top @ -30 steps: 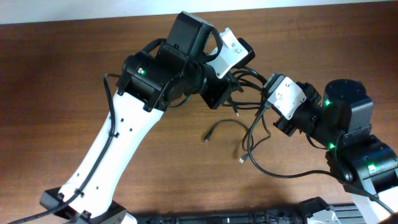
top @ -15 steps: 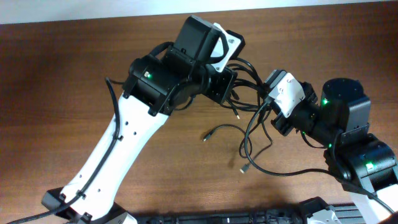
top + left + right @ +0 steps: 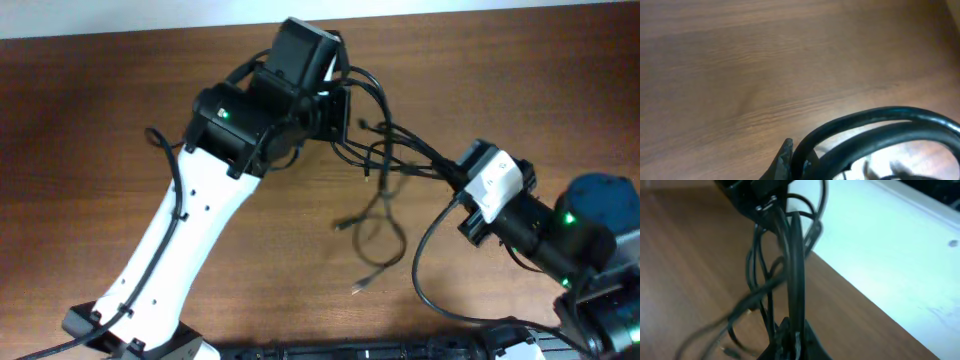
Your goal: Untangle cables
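Thin black cables (image 3: 385, 160) stretch in a tangled bundle between my two grippers above the brown table (image 3: 90, 140). Loose loops and small plug ends hang in the air above the table (image 3: 378, 235). My left gripper (image 3: 340, 110) is shut on the cables at the far middle. In the left wrist view its fingertips (image 3: 790, 160) pinch a black cable (image 3: 880, 125). My right gripper (image 3: 462, 190) is shut on the cables at the right. In the right wrist view its jaws (image 3: 790, 337) clamp a cable (image 3: 792, 255) that runs up to the left gripper.
A white surface (image 3: 900, 245) borders the table's far edge. A thicker black robot wire (image 3: 430, 290) loops by the right arm (image 3: 560, 230). The left arm (image 3: 190, 230) crosses the table's left middle.
The two grippers have pulled apart: the right moved right and toward the front, the left moved slightly left and back. The cable bundle between them is drawn out longer and tauter.
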`<state>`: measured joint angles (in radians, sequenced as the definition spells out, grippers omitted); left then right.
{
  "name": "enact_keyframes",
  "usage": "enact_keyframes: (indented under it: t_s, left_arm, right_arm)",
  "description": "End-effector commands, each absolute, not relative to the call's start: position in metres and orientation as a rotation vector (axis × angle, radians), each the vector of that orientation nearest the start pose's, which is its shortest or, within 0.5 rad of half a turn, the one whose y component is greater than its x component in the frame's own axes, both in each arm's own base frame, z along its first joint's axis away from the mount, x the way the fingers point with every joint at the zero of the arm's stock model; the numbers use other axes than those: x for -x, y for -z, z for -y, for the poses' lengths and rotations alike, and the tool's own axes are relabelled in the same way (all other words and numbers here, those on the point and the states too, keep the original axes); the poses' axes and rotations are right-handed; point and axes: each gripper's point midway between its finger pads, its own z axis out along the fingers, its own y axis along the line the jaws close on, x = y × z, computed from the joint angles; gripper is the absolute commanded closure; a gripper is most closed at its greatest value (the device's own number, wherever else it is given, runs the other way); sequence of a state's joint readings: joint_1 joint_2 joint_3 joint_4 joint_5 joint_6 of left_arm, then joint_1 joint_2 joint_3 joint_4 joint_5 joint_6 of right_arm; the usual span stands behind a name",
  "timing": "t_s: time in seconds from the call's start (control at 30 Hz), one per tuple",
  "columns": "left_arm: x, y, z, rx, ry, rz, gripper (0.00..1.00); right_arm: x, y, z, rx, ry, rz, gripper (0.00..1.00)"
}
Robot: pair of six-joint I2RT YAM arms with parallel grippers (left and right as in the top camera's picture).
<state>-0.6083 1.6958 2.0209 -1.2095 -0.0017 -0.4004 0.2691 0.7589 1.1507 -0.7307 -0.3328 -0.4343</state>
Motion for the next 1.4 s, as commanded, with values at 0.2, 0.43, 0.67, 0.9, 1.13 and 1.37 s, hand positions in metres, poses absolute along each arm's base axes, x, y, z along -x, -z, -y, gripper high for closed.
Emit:
enact_keyframes:
  t_s: [0.2,0.43,0.67,0.9,1.13,1.37]
  left_arm:
    - [-0.36,-0.331,0.207,-0.107,0.309,-2.454,1.0]
    - [-0.36,-0.333,0.211,-0.113,0.331,-2.449,1.0]
    - [-0.361,-0.335,0.214,-0.165,0.335,-2.435,1.0]
    - [-0.353,-0.338,0.235,-0.363,0.443,-2.412,1.0]
    - [-0.335,-0.351,0.27,-0.649,0.66,-2.319,1.0]
    - [-0.331,-0.357,0.28,-0.679,0.737,-2.287,1.0]
  right_arm:
    - [-0.251,-0.367,-0.055,0.312,-0.027,-1.87,0.96]
    - [-0.246,-0.342,-0.037,0.072,-0.058,-2.003,0.96]
    - [-0.243,-0.331,-0.037,0.083,-0.048,-2.054,0.11]
    - [-0.241,-0.33,-0.049,0.213,-0.067,-2.049,0.01]
    - [-0.233,-0.327,-0.09,0.662,-0.14,-1.968,0.01]
    - [-0.236,-0.307,-0.117,0.884,-0.233,-1.968,0.01]
